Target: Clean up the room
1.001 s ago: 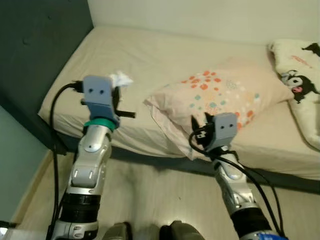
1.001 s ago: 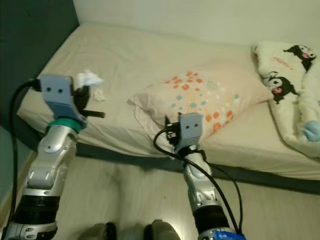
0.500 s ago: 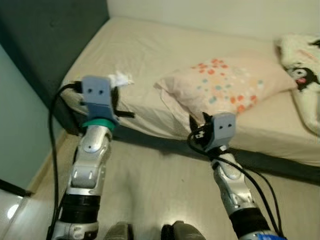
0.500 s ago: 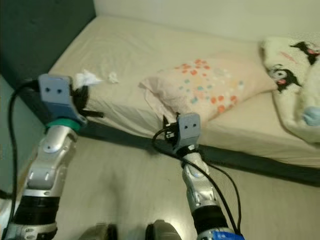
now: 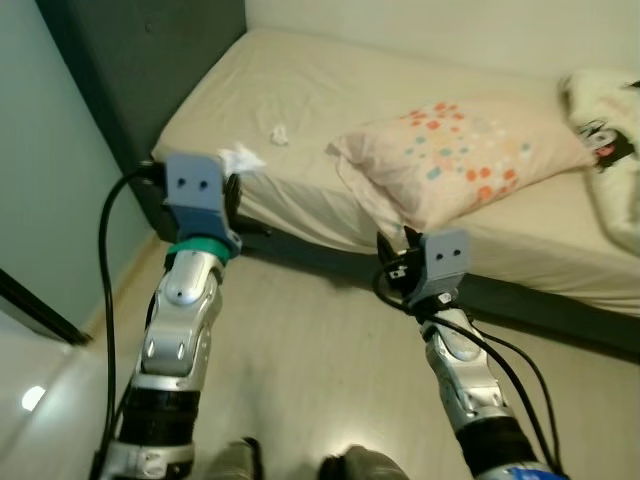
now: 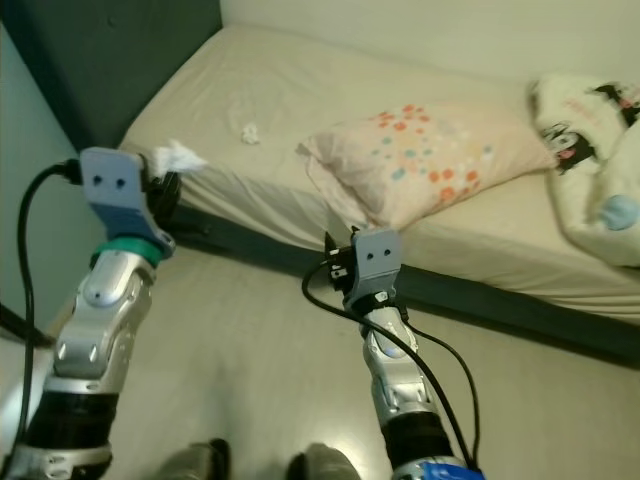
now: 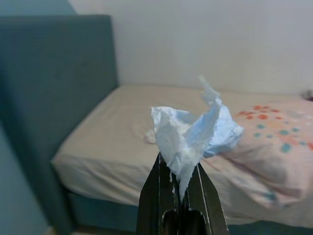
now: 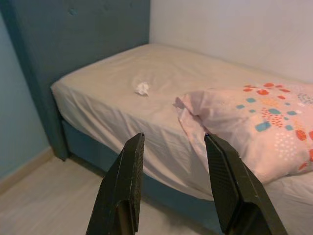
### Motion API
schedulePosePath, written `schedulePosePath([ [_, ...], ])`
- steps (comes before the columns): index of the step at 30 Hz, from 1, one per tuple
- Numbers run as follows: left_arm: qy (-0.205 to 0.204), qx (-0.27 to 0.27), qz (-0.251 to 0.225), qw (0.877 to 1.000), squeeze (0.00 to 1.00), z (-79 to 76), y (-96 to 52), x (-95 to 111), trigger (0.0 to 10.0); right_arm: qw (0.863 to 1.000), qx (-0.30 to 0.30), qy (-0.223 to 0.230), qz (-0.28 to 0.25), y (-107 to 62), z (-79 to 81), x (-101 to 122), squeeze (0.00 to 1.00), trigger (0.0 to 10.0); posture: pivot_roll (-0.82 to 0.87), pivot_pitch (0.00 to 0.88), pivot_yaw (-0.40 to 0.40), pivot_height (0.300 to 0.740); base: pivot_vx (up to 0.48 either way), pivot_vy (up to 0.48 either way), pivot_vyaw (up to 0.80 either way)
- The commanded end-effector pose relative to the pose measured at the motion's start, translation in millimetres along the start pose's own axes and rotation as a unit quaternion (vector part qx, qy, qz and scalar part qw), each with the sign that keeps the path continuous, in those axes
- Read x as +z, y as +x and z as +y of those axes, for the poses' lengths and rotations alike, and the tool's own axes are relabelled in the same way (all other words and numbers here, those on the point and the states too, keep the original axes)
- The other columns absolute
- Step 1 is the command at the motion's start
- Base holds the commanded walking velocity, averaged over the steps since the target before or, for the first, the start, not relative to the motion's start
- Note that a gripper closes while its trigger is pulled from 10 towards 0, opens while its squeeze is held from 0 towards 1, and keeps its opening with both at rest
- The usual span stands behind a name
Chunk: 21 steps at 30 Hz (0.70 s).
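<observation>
Backing away had carried the camera off the bed (image 5: pixel 330 95), so more floor (image 5: pixel 310 340) showed than a second before. Nearest, the left gripper (image 7: pixel 178 188) was clamped on a crumpled white tissue (image 7: pixel 193 132), which its wrist view showed clearly. Beyond the right gripper (image 8: pixel 173 181), fingers spread and empty, a second small tissue wad (image 8: pixel 142 88) lay on the sheet near the spotted pillow (image 6: pixel 425 160).

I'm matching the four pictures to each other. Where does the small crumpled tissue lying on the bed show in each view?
Left eye view: crumpled tissue on the sheet, left of the spotted pillow.
Right eye view: on the sheet, left of the pillow.
Left wrist view: pale lump partly behind the tissue held in the left claw.
Right wrist view: on the sheet, beyond the right claw.
Shared landmark: the spotted pillow.
</observation>
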State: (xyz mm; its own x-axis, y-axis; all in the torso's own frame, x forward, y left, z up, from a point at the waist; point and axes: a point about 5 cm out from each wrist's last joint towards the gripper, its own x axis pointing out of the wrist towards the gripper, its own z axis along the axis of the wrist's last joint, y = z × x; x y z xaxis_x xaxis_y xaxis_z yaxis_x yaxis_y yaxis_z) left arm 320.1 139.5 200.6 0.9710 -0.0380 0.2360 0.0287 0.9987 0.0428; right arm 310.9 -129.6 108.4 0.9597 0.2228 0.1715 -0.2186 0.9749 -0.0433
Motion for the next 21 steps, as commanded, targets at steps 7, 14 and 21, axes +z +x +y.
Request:
schedulePosePath([
  [7,0.004,-0.003,0.015,1.000,0.00,-0.7,-2.3,-5.0,10.0,1.000,0.004,-0.003,0.009,-0.4,0.9,-3.1,0.00,10.0,-0.03,0.068,-0.021,0.740,0.000,0.000,0.74],
  [14,0.007,-0.002,0.019,1.000,0.00,-0.4,-2.4,-6.4,10.0,1.000,0.007,-0.004,0.009,-0.3,1.8,-3.2,0.00,10.0,-0.03,0.067,-0.022,0.740,0.000,0.000,0.74],
  [21,0.010,-0.003,0.021,1.000,0.00,-0.9,-2.0,-7.1,10.0,1.000,0.010,-0.003,0.008,0.1,2.1,-2.5,0.00,10.0,-0.03,0.066,-0.022,0.740,0.000,0.000,0.74],
])
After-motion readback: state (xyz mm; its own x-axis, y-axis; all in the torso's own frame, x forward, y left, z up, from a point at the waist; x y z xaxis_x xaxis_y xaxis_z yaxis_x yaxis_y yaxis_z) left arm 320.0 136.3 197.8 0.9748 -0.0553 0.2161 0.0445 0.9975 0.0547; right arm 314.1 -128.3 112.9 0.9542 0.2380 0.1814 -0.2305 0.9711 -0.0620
